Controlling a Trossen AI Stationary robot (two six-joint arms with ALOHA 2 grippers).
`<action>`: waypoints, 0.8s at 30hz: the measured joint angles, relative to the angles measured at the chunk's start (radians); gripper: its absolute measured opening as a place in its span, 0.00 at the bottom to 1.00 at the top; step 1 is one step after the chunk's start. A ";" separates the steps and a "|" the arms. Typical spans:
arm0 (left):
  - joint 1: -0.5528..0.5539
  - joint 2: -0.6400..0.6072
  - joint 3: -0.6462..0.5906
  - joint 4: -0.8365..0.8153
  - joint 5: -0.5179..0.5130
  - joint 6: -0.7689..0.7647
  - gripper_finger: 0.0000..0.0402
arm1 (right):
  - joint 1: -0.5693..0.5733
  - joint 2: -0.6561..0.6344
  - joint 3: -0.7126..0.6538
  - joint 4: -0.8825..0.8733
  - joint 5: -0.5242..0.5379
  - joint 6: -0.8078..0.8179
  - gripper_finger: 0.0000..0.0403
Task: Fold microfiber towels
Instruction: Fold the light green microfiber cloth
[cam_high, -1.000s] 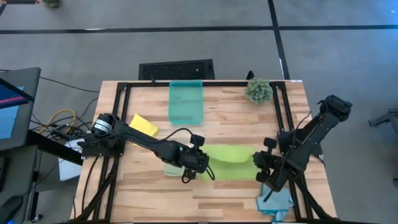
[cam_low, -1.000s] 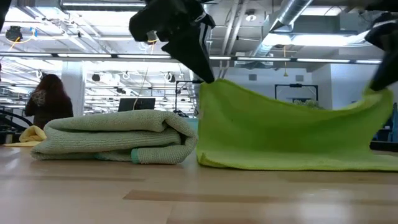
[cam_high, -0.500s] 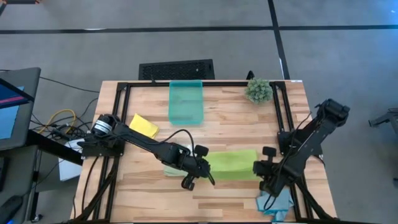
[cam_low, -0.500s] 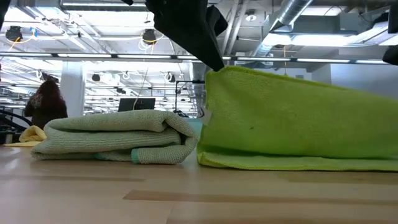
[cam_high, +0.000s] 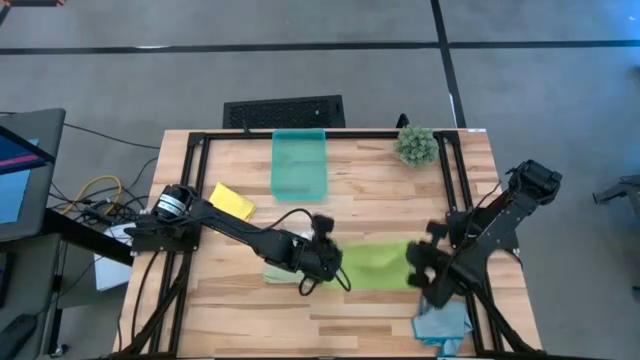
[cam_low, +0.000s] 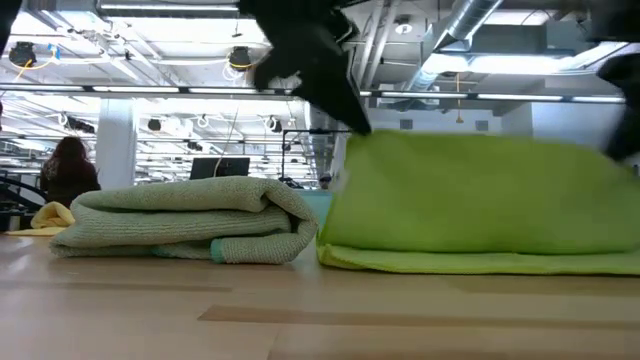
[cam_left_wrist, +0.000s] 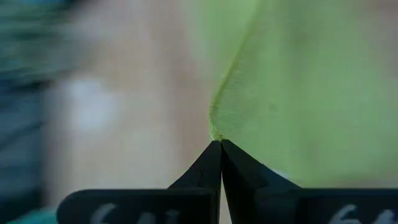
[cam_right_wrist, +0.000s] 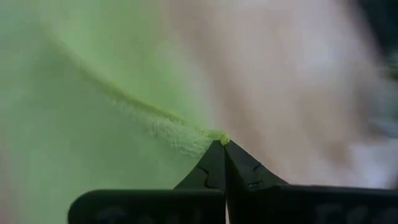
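The lime green towel (cam_high: 375, 265) lies between my two grippers near the table's middle. In the low view the lime green towel (cam_low: 480, 195) stands up from the tabletop, with its bottom fold resting on the wood. My left gripper (cam_high: 328, 265) is shut on its left upper corner and my right gripper (cam_high: 418, 270) on its right one. A folded pale green towel (cam_low: 180, 225) lies just left of it, under my left arm. A yellow towel (cam_high: 232, 200) lies at the far left and a light blue towel (cam_high: 440, 322) at the near right corner. My left gripper pinches the towel's corner (cam_left_wrist: 214, 132) between its two fingertips (cam_left_wrist: 208, 163), slanting down at it from the table's left. The corner is lifted and the cloth hangs from it down to the table. My right gripper pinches the opposite corner (cam_right_wrist: 216, 134) at its fingertips (cam_right_wrist: 239, 163), slanting down from the right. The edge (cam_low: 480, 140) between the two corners runs nearly straight and level above the table.
A translucent teal bin (cam_high: 300, 165) stands at the far middle and a small spiky plant (cam_high: 415, 145) at the far right. A black frame (cam_high: 190, 200) rims the table. Bare wood lies along the near edge (cam_high: 300, 320).
Both grippers swung the held corners toward the table's near edge, then came back toward the far edge and dipped. The towel's top edge, which sagged between the grippers a second ago, now runs straight. Its bottom fold stayed on the table.
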 joint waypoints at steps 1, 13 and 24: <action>0.006 -0.001 0.002 0.018 -0.116 -0.007 0.00 | -0.016 -0.002 0.000 -0.064 0.048 0.085 0.01; 0.021 -0.002 -0.004 -0.078 0.143 -0.024 0.00 | -0.002 -0.001 0.000 -0.152 0.154 0.129 0.02; -0.012 -0.001 -0.079 0.029 0.421 -0.035 0.00 | 0.227 0.000 0.000 0.170 -0.004 -0.068 0.02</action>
